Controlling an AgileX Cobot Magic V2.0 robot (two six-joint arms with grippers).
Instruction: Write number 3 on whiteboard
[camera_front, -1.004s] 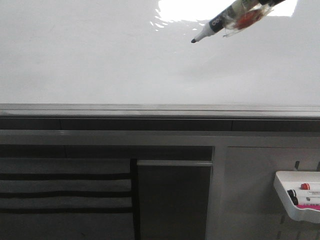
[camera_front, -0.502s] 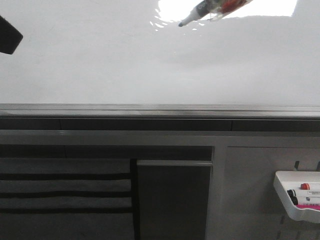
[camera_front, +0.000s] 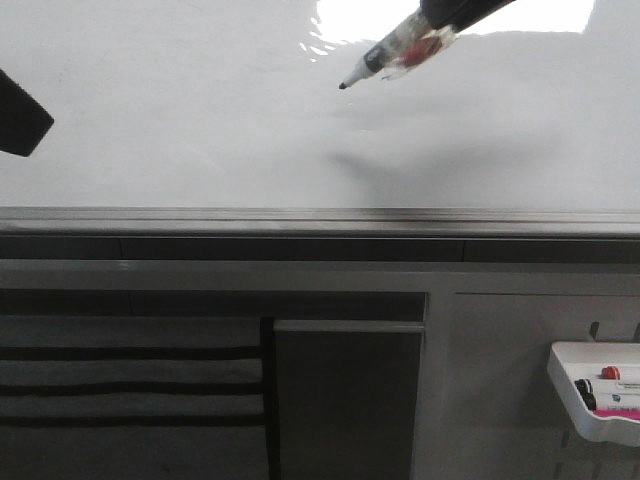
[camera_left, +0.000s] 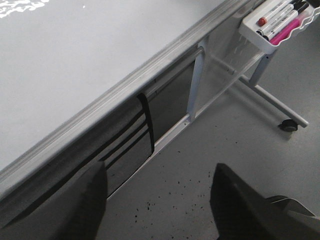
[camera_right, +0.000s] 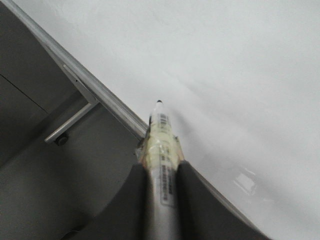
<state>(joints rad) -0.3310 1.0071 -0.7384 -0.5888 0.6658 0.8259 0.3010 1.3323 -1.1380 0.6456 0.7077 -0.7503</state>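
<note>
Lower now, the marker (camera_front: 395, 54) (right jaws clamp it, wrist view) nears the whiteboard (camera_front: 180, 130); left jaws wide.

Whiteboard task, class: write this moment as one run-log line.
stage: pre-writing | whiteboard: blank, no number 3 | right gripper: shut on marker, tip toward board, contact unclear | left gripper: open, empty | marker tray: spare markers

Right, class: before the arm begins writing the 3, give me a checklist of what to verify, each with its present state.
1. Marker held in the right gripper: ok.
2. Cap off, tip exposed: ok.
3. Tip touching the whiteboard: cannot tell.
4. Board surface in view free of marks: ok.
5. Left gripper away from the writing area, open and empty: ok.
6. Number 3 begun: not ok, no stroke visible.
</note>
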